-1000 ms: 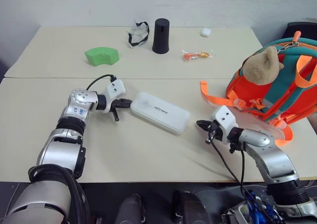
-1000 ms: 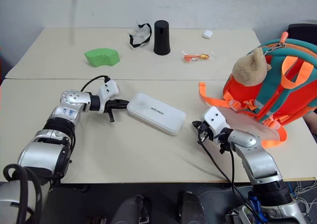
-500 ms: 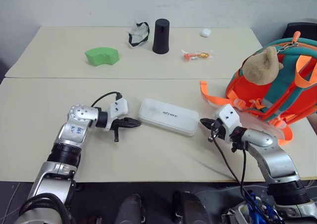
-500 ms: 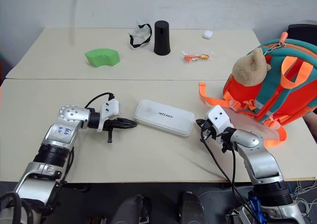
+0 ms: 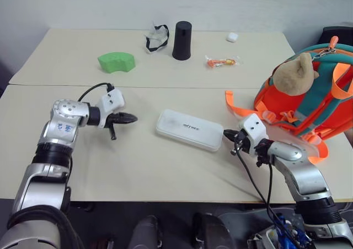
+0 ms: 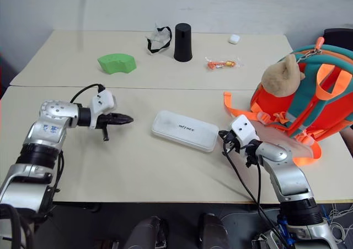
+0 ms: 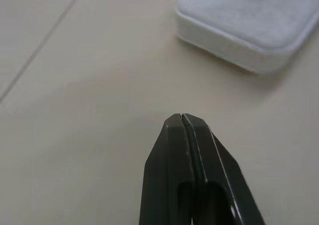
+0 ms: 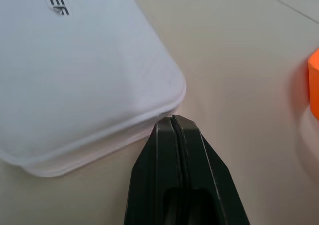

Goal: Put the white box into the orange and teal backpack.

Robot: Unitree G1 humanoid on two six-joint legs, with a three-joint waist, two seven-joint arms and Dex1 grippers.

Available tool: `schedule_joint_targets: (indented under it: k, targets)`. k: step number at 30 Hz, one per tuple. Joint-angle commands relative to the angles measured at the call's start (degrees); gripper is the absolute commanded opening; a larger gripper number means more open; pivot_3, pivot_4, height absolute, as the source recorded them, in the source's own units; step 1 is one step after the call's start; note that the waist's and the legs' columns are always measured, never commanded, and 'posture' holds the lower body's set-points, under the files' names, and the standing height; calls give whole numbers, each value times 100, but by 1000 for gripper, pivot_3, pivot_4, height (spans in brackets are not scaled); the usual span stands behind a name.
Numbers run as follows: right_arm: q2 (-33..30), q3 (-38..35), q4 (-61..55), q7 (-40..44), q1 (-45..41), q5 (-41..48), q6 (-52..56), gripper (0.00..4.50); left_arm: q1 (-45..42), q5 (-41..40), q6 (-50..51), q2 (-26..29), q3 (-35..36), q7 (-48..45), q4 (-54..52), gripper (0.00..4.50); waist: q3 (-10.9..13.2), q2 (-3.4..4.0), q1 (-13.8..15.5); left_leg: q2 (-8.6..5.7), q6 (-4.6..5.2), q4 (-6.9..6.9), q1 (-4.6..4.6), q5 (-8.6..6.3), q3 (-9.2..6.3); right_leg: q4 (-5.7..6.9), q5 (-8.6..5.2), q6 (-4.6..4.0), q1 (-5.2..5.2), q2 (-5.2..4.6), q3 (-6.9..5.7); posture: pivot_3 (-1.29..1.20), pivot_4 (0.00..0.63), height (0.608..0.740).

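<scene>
The white box (image 5: 189,129) lies flat on the near table, lettering up, slightly slanted. My right gripper (image 5: 227,133) is shut, and its tip (image 8: 173,119) rests against the box's right corner (image 8: 84,75). To the left my left gripper (image 5: 132,117) is shut and empty, a hand's width clear of the box's left end (image 7: 249,26); its fingertips (image 7: 183,118) hover over bare table. The orange and teal backpack (image 5: 317,103) stands at the right edge with a tan plush toy (image 5: 292,72) on its front. Its opening is hidden.
An orange strap (image 5: 242,108) trails from the backpack toward the box. On the far table stand a green curved block (image 5: 117,61), a black cup (image 5: 182,40), a white-and-black mask (image 5: 156,36), a small white case (image 5: 232,37) and an orange wrapped item (image 5: 222,62).
The box slid right and turned until its right end met the right gripper. The left gripper then drew back to the left and rose, away from the box. The right gripper stayed put.
</scene>
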Motion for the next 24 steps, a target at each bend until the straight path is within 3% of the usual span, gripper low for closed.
schedule_joint_targets:
  k: [1, 6, 15, 20, 24]
  targets:
    - [35, -78, -100, 8, -45, 17, -109, 0, -158, -43, -99, -386, -81, 81, 185, 16, 0, 0, -12, -1, 3, 0, 0, -2, 4, 0, 1, 2, 0, 0, 2, 0, 150, 740]
    - [57, -41, -71, 6, -113, -25, -113, 0, 99, -25, -87, -629, -293, -49, -138, 16, 0, 0, -118, 6, 3, 0, 2, -2, 12, -1, 3, 5, -2, 8, 7, 0, 150, 740]
    - [27, -114, 63, 42, -180, -91, -182, 0, 762, -245, 613, -316, -180, -350, -1318, 16, 0, 0, -110, 10, -4, 0, 5, 1, 12, 3, 2, 3, -4, 7, 13, 0, 150, 740]
    - [-17, -126, 51, 46, -121, -123, -233, 0, 755, -527, 1793, -125, 93, -181, -1412, 16, 0, 0, -102, 10, -4, 0, 5, 1, 12, 3, 2, 3, -4, 6, 13, 0, 150, 740]
    - [-61, -115, 56, 59, -59, -180, -313, 0, 551, -1084, 3784, 173, 280, -473, -1265, 943, 0, 0, -105, 10, -4, 0, 4, 1, 9, 4, 2, 4, -4, 9, 11, 0, 150, 740]
